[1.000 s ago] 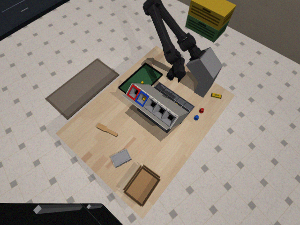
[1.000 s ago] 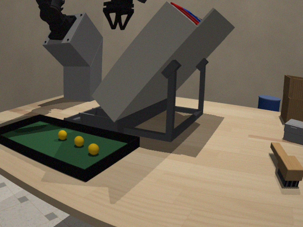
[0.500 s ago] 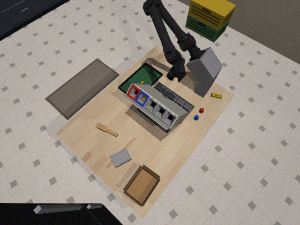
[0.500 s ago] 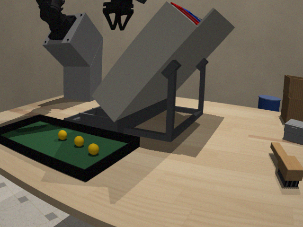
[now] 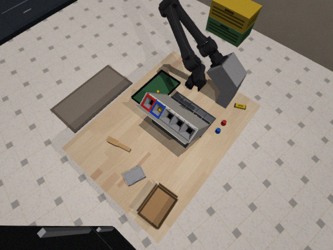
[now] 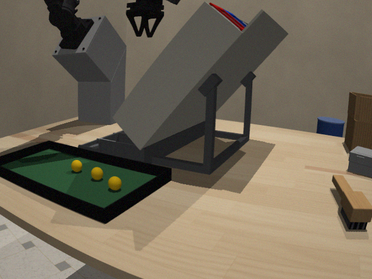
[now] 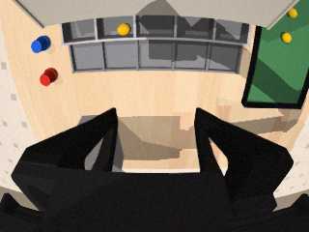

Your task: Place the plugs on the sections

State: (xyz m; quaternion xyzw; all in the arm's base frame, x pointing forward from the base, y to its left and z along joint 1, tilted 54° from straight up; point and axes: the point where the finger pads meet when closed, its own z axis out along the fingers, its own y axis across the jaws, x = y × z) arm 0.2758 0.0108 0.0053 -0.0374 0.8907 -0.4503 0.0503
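My gripper (image 5: 194, 85) is open and empty, high above the table behind the grey slanted cover (image 5: 177, 113), and it also shows in the exterior view (image 6: 145, 31) and the wrist view (image 7: 155, 116). The red-banded funnel (image 5: 147, 102) is empty. The blue-banded funnel (image 5: 157, 109) has a yellow marble (image 5: 160, 109) in it. The sectioned catch tray (image 7: 154, 45) lies below me; a yellow marble (image 7: 124, 29) sits in its second section from the left in the wrist view. The red plug (image 7: 48, 76) and blue plug (image 7: 40, 44) stand on the table left of that tray. Three marbles (image 6: 96, 173) lie in the green tray (image 6: 78, 176).
The arm's grey base block (image 5: 227, 77) stands to the right of me. A small yellow block (image 5: 240, 105), a brush (image 5: 118, 144), a grey notebook-like block (image 5: 133, 175) and a cardboard box (image 5: 157, 205) lie on the wooden board. Yellow and green crates (image 5: 232, 20) stand beyond it.
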